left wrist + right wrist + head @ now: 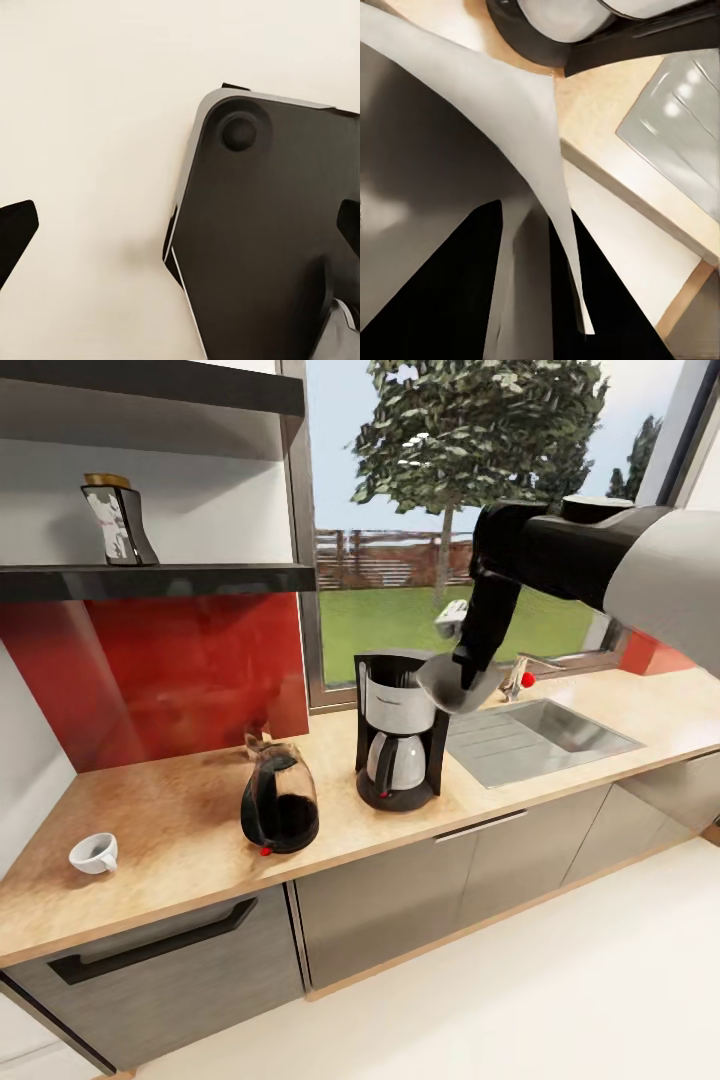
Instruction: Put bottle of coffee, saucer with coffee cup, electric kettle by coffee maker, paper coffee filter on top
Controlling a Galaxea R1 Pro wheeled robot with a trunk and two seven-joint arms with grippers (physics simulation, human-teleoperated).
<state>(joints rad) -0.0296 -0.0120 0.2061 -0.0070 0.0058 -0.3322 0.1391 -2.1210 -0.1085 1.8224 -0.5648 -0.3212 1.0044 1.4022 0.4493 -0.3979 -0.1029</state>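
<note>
Filter held at the machine's top

Cup [94, 853] stands upright at the countertop's [180, 830] left end, kettle [279, 800] beside the coffee maker [398, 730]. Right gripper [470, 678] is clamped on the pale, thin paper filter [457, 685], touching the machine's upper right edge, sink [545, 735] just beyond. Coffee bottle [117, 520] stands on the shelf [150, 580]. Left gripper: cannot tell.

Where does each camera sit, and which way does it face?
Head: high, facing forward and down on the countertop; right arm reaches to the coffee maker holding the filter.
Left wrist: on the left arm, facing down at pale floor and a dark robot part.
Right wrist: on the right arm, looking along the fingers pinching the filter.
Shared: head and right wrist both show filter, coffee maker, sink.
</note>
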